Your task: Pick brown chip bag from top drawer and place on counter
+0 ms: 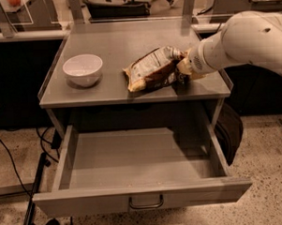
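The brown chip bag (151, 70) lies on the counter (124, 44), right of centre, with its white label panel facing up and its pale ends at lower left and upper right. My gripper (182, 71) is at the bag's right end, touching it, just above the counter; the white arm (241, 39) reaches in from the right and hides most of it. The top drawer (138, 163) is pulled fully open below the counter and nothing lies in it; its loop handle (146, 202) is on the front panel.
A white bowl (83, 69) stands on the left of the counter. A pale ledge with glass panels (29, 32) runs behind. Black cables (34, 184) and a dark bag (228, 129) lie on the speckled floor beside the cabinet.
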Robot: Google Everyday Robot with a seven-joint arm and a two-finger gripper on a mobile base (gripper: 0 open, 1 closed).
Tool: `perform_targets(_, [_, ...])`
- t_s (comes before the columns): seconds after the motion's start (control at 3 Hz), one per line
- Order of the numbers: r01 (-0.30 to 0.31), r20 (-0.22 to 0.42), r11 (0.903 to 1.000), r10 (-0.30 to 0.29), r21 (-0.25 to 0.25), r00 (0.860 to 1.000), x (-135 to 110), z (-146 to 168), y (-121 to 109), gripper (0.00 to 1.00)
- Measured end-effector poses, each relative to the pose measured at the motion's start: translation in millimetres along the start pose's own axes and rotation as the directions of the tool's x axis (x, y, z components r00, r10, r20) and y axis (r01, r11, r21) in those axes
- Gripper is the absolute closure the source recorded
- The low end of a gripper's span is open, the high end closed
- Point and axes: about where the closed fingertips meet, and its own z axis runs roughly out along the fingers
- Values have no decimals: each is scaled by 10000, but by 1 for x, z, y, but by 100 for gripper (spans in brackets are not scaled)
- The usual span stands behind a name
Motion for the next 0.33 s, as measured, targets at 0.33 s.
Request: perform_targets(0.33, [0, 0, 10000, 0, 0, 10000, 0, 0, 0, 81])
